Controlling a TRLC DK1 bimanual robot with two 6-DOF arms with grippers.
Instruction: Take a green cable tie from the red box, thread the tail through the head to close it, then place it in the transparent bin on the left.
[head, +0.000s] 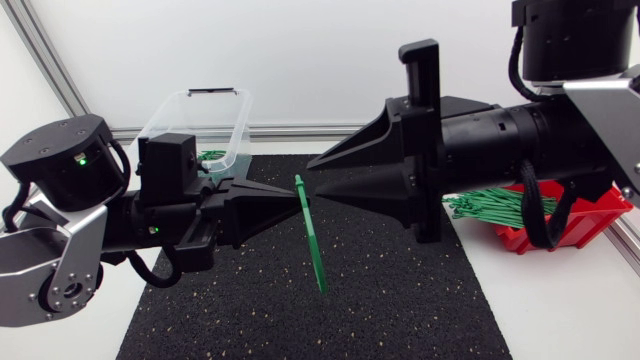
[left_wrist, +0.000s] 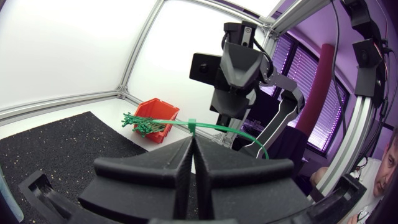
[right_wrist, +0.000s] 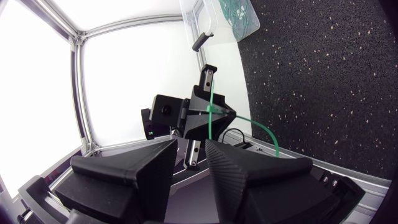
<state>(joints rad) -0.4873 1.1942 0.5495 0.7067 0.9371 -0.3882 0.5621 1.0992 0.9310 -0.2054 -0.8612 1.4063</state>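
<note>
- Your left pincer (head: 292, 197) comes in from the left side and points toward the middle of the counter (head: 570, 310).
- Its two fingers are pressed together, and they pinch a green cable tie (head: 312, 240) right at their tips.
- The tie is held near its top end. The rest of it hangs down as one long strip over the black mat (head: 400, 300), leaning a little to the right.
- In the left wrist view, the tie lies across the fingertips and bends away to one side.
- Your right pincer (head: 310, 178) comes in from the right side and points straight at the left one. The two pincers are tip to tip.
- The right pincer's fingers are a little way apart. The right wrist view shows a gap between them, and the tie is just ahead of that gap, not inside it.
- The red box (head: 597, 220) sits by the right edge of the mat, under your right arm. A bunch of green ties (head: 490, 207) sticks out of it toward the mat.
- The clear bin (head: 160, 120) stands at the back left, behind your left arm. A few more ties (head: 212, 155) lie in it.
</note>
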